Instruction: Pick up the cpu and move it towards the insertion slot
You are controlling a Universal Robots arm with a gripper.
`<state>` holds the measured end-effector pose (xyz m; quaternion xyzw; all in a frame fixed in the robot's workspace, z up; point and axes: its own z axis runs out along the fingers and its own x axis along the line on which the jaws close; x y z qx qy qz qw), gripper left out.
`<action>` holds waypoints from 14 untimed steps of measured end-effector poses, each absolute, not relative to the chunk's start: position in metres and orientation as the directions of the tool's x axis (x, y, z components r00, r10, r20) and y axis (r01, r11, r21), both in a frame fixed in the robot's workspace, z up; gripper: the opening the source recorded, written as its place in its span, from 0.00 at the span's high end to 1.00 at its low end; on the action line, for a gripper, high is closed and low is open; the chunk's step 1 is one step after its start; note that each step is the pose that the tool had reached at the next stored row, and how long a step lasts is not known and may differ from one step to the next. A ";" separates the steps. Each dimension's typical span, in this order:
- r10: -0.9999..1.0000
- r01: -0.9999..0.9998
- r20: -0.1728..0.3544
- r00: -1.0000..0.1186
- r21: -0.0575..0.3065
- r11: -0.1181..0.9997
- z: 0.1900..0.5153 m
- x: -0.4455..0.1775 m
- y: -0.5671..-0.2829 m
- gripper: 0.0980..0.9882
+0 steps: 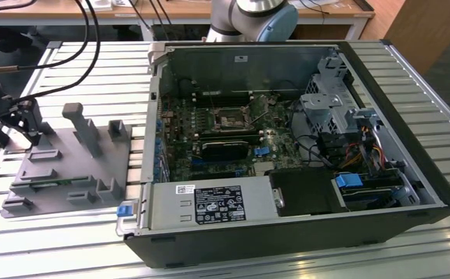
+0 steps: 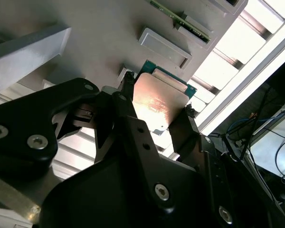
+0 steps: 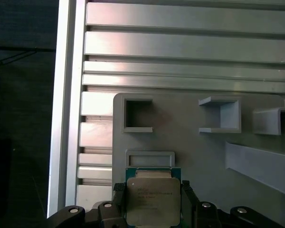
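Silvery-grey metal, rimmed in pale green: the cpu (image 3: 153, 199), flat and lid-up in both wrist views, caught between the black fingers (image 3: 118, 199) of the gripper (image 3: 152, 190). Square, so no long axis to speak of; pinched on two opposite edges, with the other two edges left free. Lies right at the end effector, not off to any side of it, over the grey tray (image 3: 194, 156), close to one of its edges and near a rounded corner, just beside a shallow rectangular recess (image 3: 149, 159). Not resting on the tray's surface but clear of it. Closed down to the chip's width and no further, touching nothing else visible. Hangs, in the exterior view, above the tray's edge toward the exterior view's left, over the slatted metal table (image 1: 93, 64). Well apart from there, toward the exterior view's right: the insertion slot (image 1: 231, 119), a square metal-framed socket with a dark centre, on the circuit board (image 1: 182, 136) inside the open computer case (image 1: 287, 244), beyond the case's wall nearest the tray.
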<state>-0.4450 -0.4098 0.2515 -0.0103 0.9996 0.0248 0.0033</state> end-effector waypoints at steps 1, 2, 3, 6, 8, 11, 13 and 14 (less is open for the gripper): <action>-0.020 -0.021 -0.007 -1.000 0.049 0.999 0.252 -0.445 -0.410 0.50; -0.020 -0.021 -0.007 -1.000 0.050 0.999 0.253 -0.445 -0.409 0.50; -0.020 -0.021 -0.007 -1.000 0.049 0.999 0.253 -0.445 -0.409 0.50; -0.020 -0.021 -0.007 -1.000 0.049 0.999 0.254 -0.445 -0.409 0.50; -0.020 -0.021 -0.007 -1.000 0.049 0.999 0.255 -0.445 -0.409 0.50; -0.020 -0.021 -0.007 -1.000 0.049 0.999 0.255 -0.445 -0.409 0.50; -0.020 -0.021 -0.007 -1.000 0.049 0.999 0.256 -0.445 -0.409 0.50; -0.020 -0.021 -0.007 -1.000 0.049 0.999 0.257 -0.445 -0.409 0.50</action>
